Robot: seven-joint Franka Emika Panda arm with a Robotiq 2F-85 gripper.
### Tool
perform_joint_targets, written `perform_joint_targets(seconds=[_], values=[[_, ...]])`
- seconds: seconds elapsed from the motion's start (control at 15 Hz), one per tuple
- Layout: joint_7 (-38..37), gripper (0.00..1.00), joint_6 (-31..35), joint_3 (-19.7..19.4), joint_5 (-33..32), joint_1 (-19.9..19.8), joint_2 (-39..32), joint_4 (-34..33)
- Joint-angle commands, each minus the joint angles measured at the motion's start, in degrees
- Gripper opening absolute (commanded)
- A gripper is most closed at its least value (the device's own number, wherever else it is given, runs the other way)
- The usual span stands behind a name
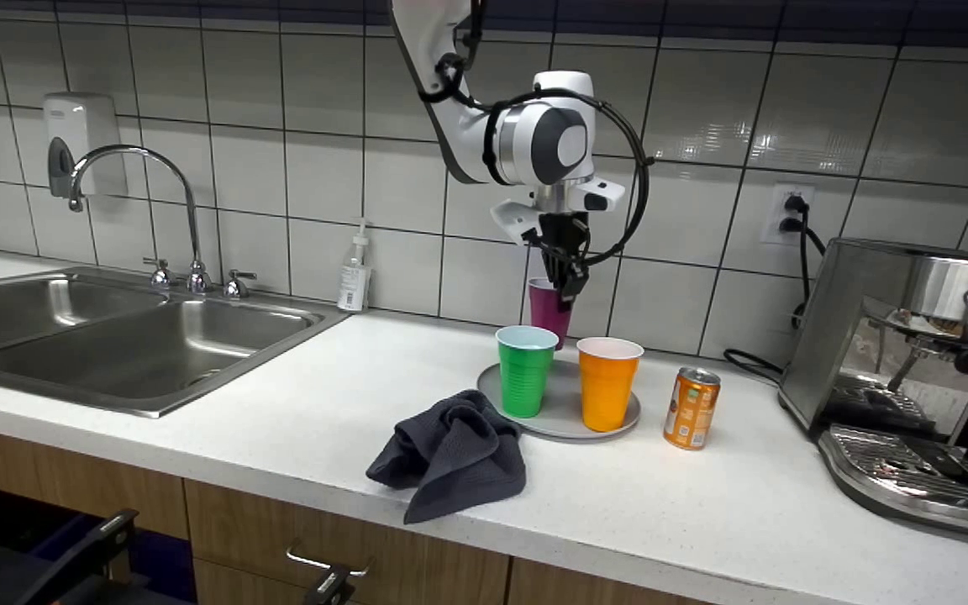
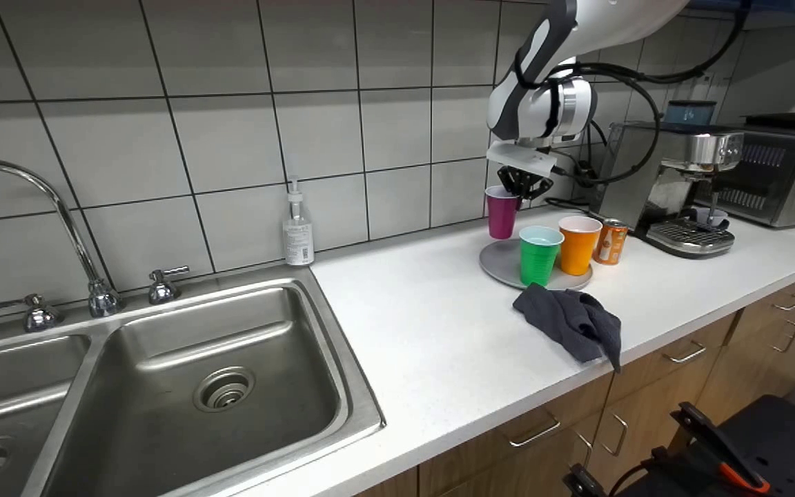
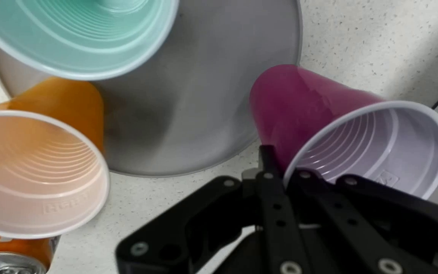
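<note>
At the left end of the white speckled counter (image 1: 282, 395) in an exterior view: 2-basin stainless steel sink (image 1: 144, 353), smooth satin metal, curved chrome faucet (image 1: 191, 210), 2 handles (image 1: 236, 286). Next, clear plastic pump bottle (image 1: 355, 281) against the glossy pale tiled wall (image 1: 408, 176). Then crumpled charcoal fabric cloth (image 1: 463, 458), soft folds, near the front edge, by a flat round gray plate (image 1: 564, 412), matte. Plate's left: ribbed green plastic cup (image 1: 526, 378), white rim, upright. Behind, by the wall: tapered magenta plastic cup (image 3: 295, 106), smooth outside, pale ringed inside; black gripper (image 3: 285, 167) closed on it at the rim, thin side pinched between 2 fingers (image 3: 278, 215). Can't tell if the base touches anything. Plate's right: tapered orange plastic cup (image 1: 607, 388), upright. Green and orange cups stand between the magenta cup and the front edge, in the way from that side. Further right: cylindrical orange metal can (image 1: 692, 409), upright, near the plate. Far right: boxy shiny steel espresso machine (image 1: 870, 319), slotted drip tray (image 1: 921, 470).
</note>
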State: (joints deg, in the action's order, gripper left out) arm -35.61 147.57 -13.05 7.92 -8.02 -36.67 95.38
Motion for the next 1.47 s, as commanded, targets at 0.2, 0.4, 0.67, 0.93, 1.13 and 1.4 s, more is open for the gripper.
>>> perform_joint_targets(seconds=[0.2,0.4,0.67,0.93,1.13,1.4], values=[[0.5,0.01,-2.2,-0.8,0.5,0.0,-0.6,-0.2],[0.2,0.01,-2.5,-0.9,0.4,0.1,-1.3,-0.5],[-0.1,0.01,-2.7,-1.1,0.3,0.3,-1.7,-0.7],[-0.3,0.01,-2.9,-1.5,0.1,0.4,-1.8,-0.4],[-0.4,0.01,-3.2,-1.9,0.0,0.5,-1.8,-0.3],[-0.6,0.01,-3.6,-2.1,-0.1,0.5,-2.0,-0.4]])
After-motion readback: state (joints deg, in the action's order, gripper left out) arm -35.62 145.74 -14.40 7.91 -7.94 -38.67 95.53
